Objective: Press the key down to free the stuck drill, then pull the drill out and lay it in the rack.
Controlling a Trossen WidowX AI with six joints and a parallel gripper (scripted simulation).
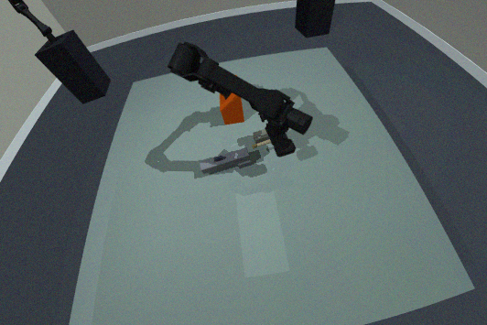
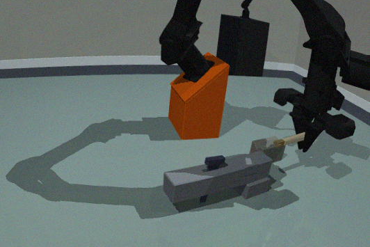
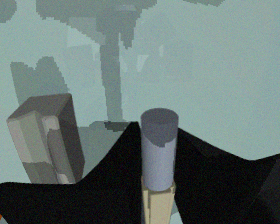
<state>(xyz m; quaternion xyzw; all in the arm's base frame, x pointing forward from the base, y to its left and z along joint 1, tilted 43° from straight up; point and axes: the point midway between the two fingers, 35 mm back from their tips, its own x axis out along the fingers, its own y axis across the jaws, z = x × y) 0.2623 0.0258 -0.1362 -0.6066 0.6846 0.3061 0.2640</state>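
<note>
Going across the exterior view, one long grey block (image 1: pixel 229 161) (image 2: pixel 219 179) lies at the left, its long axis running slantwise from near left to far right, with one dark blue key (image 1: pixel 220 158) (image 2: pixel 215 161) standing proud of its top. Behind it stands one orange base (image 1: pixel 233 112) (image 2: pixel 202 118) with a slanted top, the arm's lower end (image 2: pixel 192 64) set in it, and farther back one dark pedestal (image 1: pixel 317 2) (image 2: pixel 241 45); the top view shows a second pedestal (image 1: pixel 75 66), making two. Just beyond the grey block's right end sits one small brownish block (image 1: pixel 260 135) (image 2: pixel 268 147) (image 3: pixel 47 140). One drill (image 1: pixel 263 144) (image 2: pixel 293 138) (image 3: pixel 159 207), a thin cream rod with a brass-coloured part, is at that end, its long axis nearly level and roughly in line with the grey block, brass-coloured part leftward and cream end slightly raised to the right; whether any of it is inside the block cannot be told. At the right the one gripper (image 1: pixel 278 142) (image 2: pixel 303 143) (image 3: pixel 147 128) points down, closed on the drill, and the wrist view shows one grey cylinder (image 3: pixel 158 155) at the rod's end between the fingers.
</note>
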